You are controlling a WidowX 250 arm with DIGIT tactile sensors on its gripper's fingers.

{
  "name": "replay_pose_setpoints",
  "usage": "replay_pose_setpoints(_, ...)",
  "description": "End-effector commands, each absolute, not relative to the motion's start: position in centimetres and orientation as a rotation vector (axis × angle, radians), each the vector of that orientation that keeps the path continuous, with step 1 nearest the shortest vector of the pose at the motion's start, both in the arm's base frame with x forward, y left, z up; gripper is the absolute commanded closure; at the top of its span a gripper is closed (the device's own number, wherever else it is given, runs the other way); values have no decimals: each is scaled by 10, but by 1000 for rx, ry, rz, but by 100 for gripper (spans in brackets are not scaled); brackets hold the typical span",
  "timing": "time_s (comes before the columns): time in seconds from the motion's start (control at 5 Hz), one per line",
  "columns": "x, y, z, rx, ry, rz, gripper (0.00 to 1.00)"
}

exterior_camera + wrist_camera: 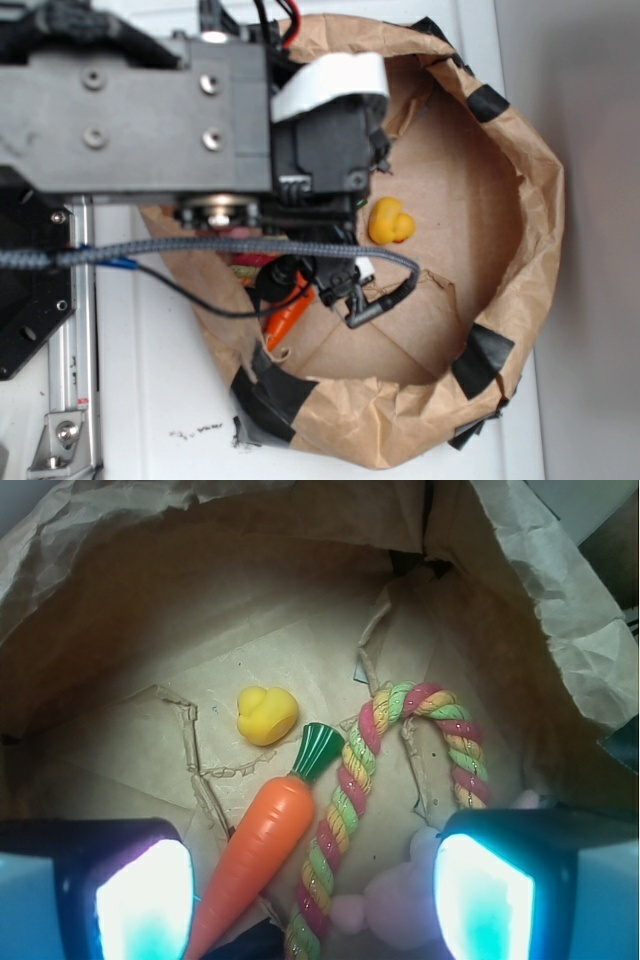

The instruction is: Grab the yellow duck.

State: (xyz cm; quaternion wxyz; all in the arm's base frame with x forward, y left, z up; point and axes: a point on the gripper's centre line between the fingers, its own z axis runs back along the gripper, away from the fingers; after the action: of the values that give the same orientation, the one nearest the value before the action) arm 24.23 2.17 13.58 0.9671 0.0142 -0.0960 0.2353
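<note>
One yellow duck [266, 715] sits upright, head toward the wrist view's left.

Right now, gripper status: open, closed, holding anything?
Gripper: open, holding nothing; the small glossy yellow rubber duck lies free on the paper bag's floor.
</note>
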Motion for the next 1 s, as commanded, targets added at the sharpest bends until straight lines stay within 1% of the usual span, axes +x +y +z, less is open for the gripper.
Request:
replay_pose_setpoints(0.0, 263, 53, 112, 100, -272, 563, 0)
replay_pose_setpoints(0.2, 273, 60, 88, 118, -271, 588, 0)
replay_pose_setpoints(0.4, 271, 63, 81, 120, -261, 579, 0)
replay_pose_setpoints(0.6, 270, 63, 82, 120, -268, 574, 0)
replay_pose_setpoints(0.8, 274, 68, 71, 151, -259, 597, 0)
